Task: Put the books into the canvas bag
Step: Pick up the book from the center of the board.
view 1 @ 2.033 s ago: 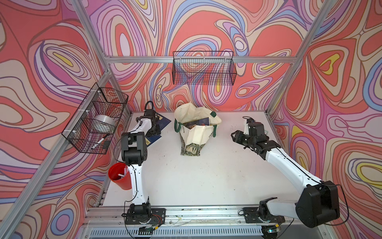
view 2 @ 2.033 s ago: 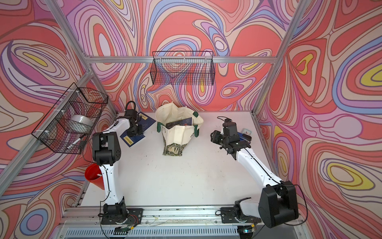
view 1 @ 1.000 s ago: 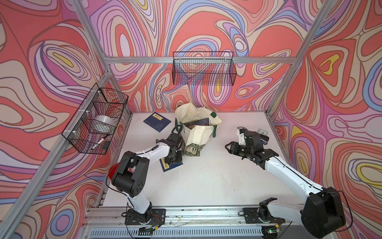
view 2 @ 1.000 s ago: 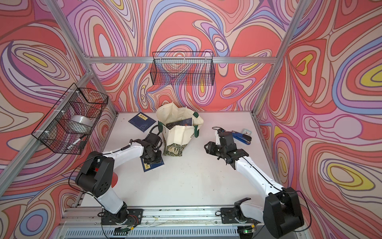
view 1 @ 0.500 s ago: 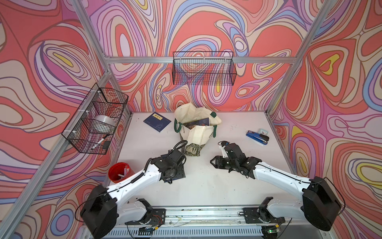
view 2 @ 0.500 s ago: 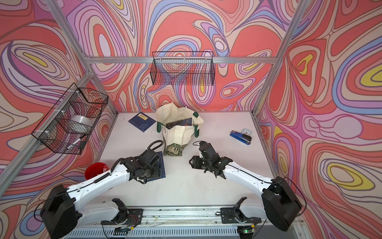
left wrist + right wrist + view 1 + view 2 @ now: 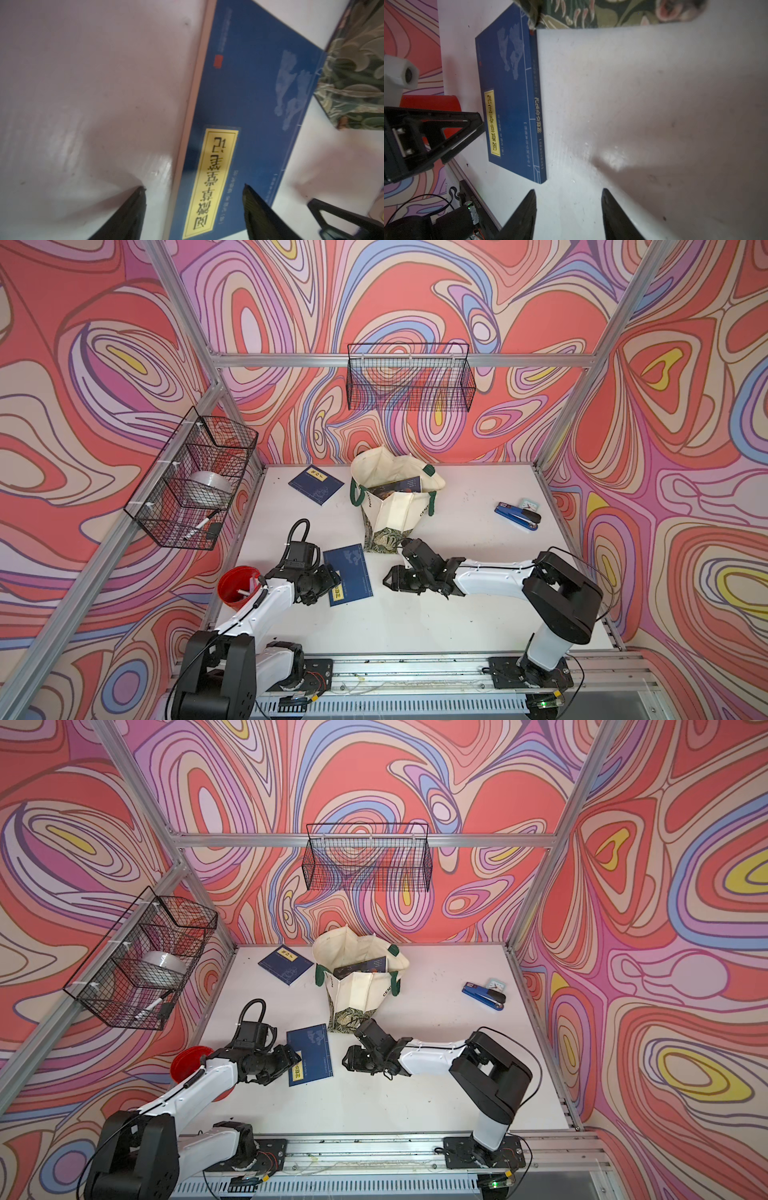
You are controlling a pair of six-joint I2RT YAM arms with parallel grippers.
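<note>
Books were the target here. One navy paperback with a yellow label [image 7: 349, 574] lay flat on the white table [image 7: 457, 614], directly between the two grippers. The left gripper [image 7: 194, 186] had its jaws spread, one finger [image 7: 128, 212] over bare table and the other over the cover at the label end, gripping nothing. The right gripper [image 7: 568, 190] was also spread and empty, just short of the spine's near corner. A flat, thin book offers little to pinch, so the pair probably meant to trap and tip it from opposite edges.

Beyond both grippers, the book's far corner met the leafy base of the cream canvas bag with dark green handles [image 7: 399, 510]. The bag stood open with a dark book [image 7: 395, 489] in its mouth. A second navy paperback [image 7: 316, 485] lay beyond the left gripper. A red cup [image 7: 232, 585] sat beside the left arm, and a blue stapler [image 7: 517, 516] lay well apart.
</note>
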